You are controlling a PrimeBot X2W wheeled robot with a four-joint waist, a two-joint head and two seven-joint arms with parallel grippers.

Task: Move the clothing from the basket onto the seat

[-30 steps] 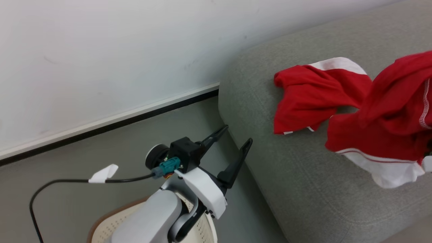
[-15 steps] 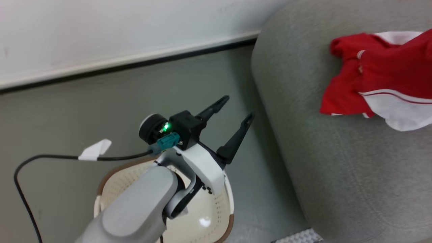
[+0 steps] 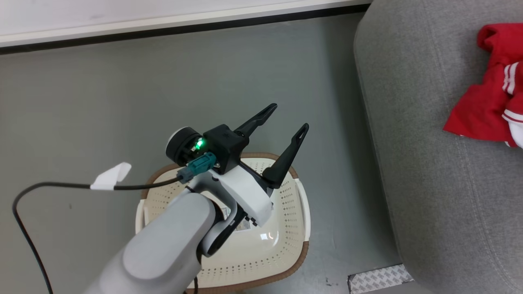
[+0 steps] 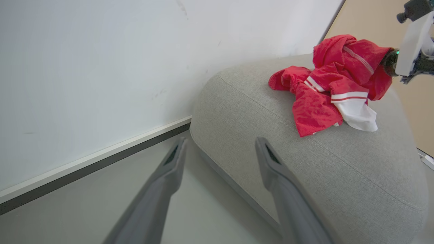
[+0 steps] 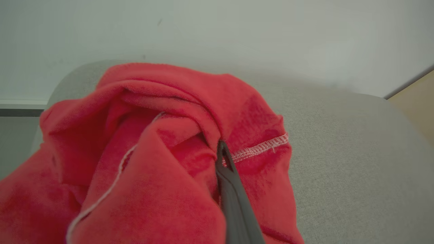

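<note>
My left gripper (image 3: 288,117) hangs open over the far rim of the cream basket (image 3: 300,212), with nothing between its fingers. What shows of the basket's floor is bare, and my forearm hides part of it. The grey seat (image 3: 429,171) stands to the right. Red clothing (image 3: 484,114) with white stripes lies bunched on it at the picture's right edge. In the left wrist view the open left gripper (image 4: 220,145) points at the seat (image 4: 305,169), where the clothing (image 4: 322,91) is piled. In the right wrist view my right gripper (image 5: 222,147) is shut on the red clothing (image 5: 152,159) above the seat (image 5: 339,152).
Grey floor (image 3: 204,73) runs to a white wall with a black-and-white skirting board (image 3: 163,24). A black cable (image 3: 61,185) with a white tag trails from my left wrist. A grey textured mat piece (image 3: 380,277) lies by the seat's foot.
The head camera has tilted down and turned left: the basket has come into full view and the clothing has slid to the right edge. Both grippers keep their state.
</note>
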